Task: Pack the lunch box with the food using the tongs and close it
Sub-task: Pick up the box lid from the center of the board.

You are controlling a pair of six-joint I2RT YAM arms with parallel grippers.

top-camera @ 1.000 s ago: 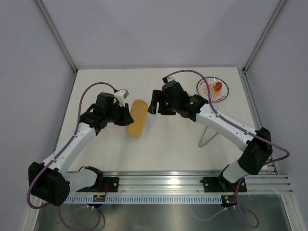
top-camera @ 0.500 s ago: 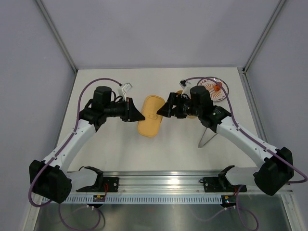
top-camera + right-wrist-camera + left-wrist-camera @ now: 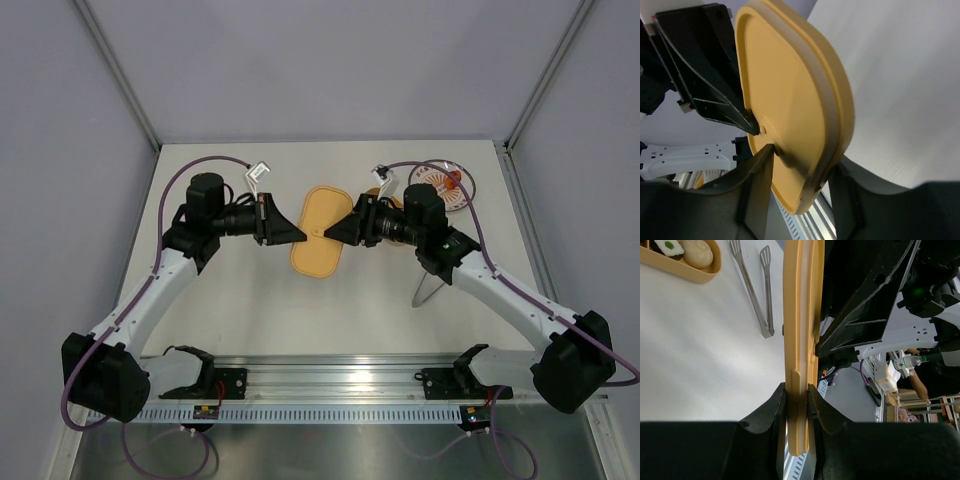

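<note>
Left gripper (image 3: 797, 395) clamped on lid (image 3: 322, 215) edge; right gripper (image 3: 800, 170) straddles the opposite edge, grip unclear.

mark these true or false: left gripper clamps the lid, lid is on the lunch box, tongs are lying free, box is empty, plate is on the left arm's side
1. The left gripper is clamped on the lid. True.
2. The lid sits on the lunch box. False: the lid is off it and the box is open.
3. The tongs lie on the table, in neither gripper. True.
4. The lunch box is empty. False: it holds food.
5. The plate is on the left arm's side. False: it is at the far right, by the right arm.
</note>
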